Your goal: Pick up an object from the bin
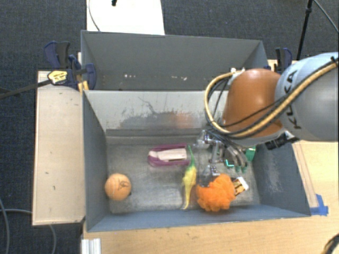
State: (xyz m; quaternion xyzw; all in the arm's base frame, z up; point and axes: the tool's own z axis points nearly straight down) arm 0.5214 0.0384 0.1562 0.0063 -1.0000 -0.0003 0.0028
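grey bin (153,189) | tan ball (117,187) front-left | purple case (168,156) centre | yellow toy (188,184), orange fluffy lump (216,193) (adjacent) front-right

Grey bin (159,107), orange puff (216,193), yellow toy (188,185), purple case (168,156), tan ball (117,187).

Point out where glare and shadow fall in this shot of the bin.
In the camera view, a pale sheen smears the bin's back wall. The tan ball throws a soft shadow onto the floor beside it. The floor looks darker under the arm, around the pincer and the orange fluffy thing.
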